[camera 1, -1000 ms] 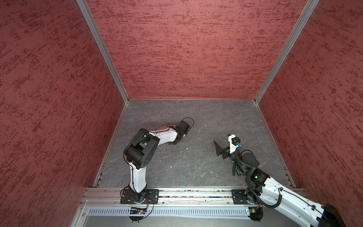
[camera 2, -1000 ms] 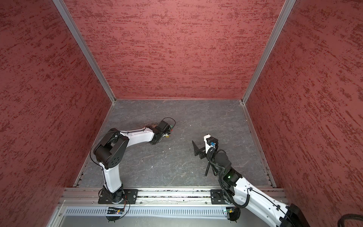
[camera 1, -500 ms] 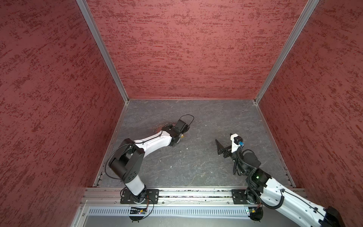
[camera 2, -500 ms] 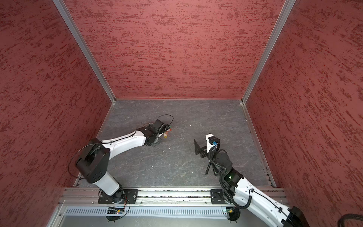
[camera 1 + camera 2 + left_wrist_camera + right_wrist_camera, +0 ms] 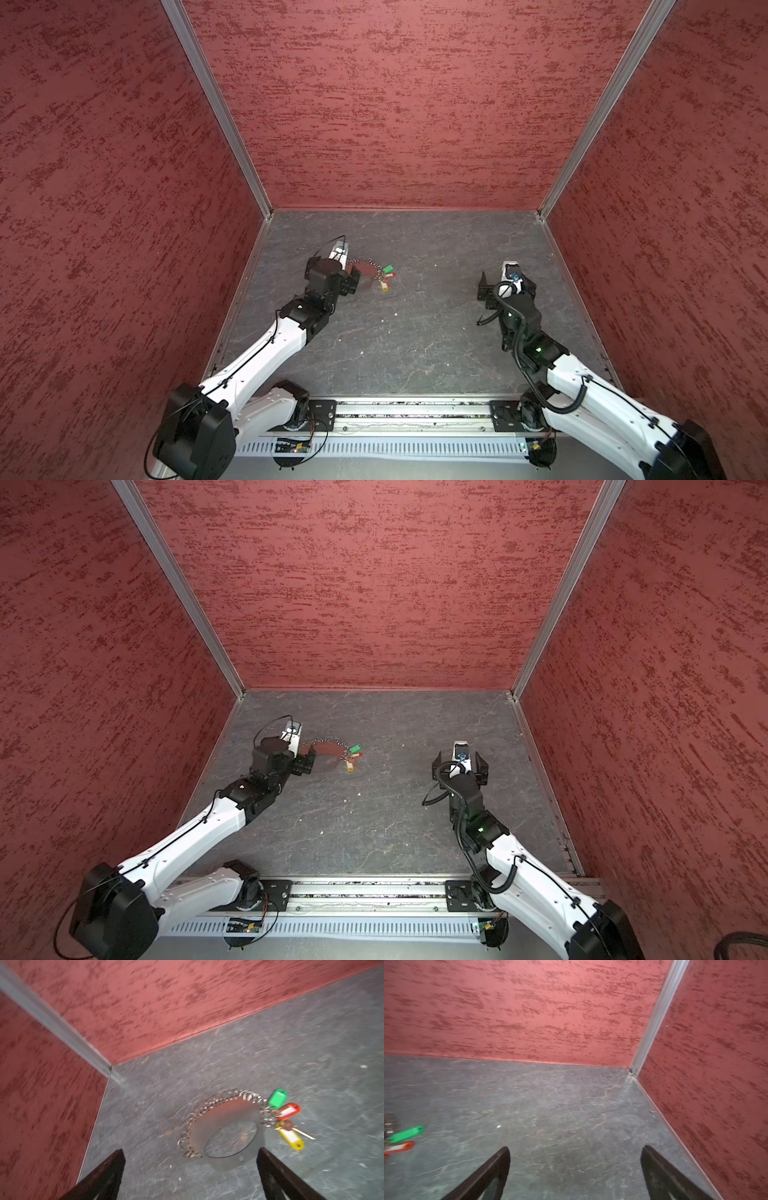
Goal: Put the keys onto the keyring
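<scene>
Three keys, green [image 5: 278, 1098], red [image 5: 288, 1111] and yellow [image 5: 291, 1136], lie fanned together on the grey table [image 5: 415, 332], their metal ends bunched against the keyring [image 5: 207, 1105]. The wrist view shows that they are attached to it. The keyring, a curved string of small silver rings, lies flat in the left rear part of the table in both top views, with the keys at its right end. Just beside its other end is the left gripper [image 5: 191, 1151], its jaws spread wide and holding nothing, with the loop just ahead of the gap between them. Well apart, on the right side of the table, the right gripper [image 5: 459, 762] is raised over bare surface, also wide open and empty.
</scene>
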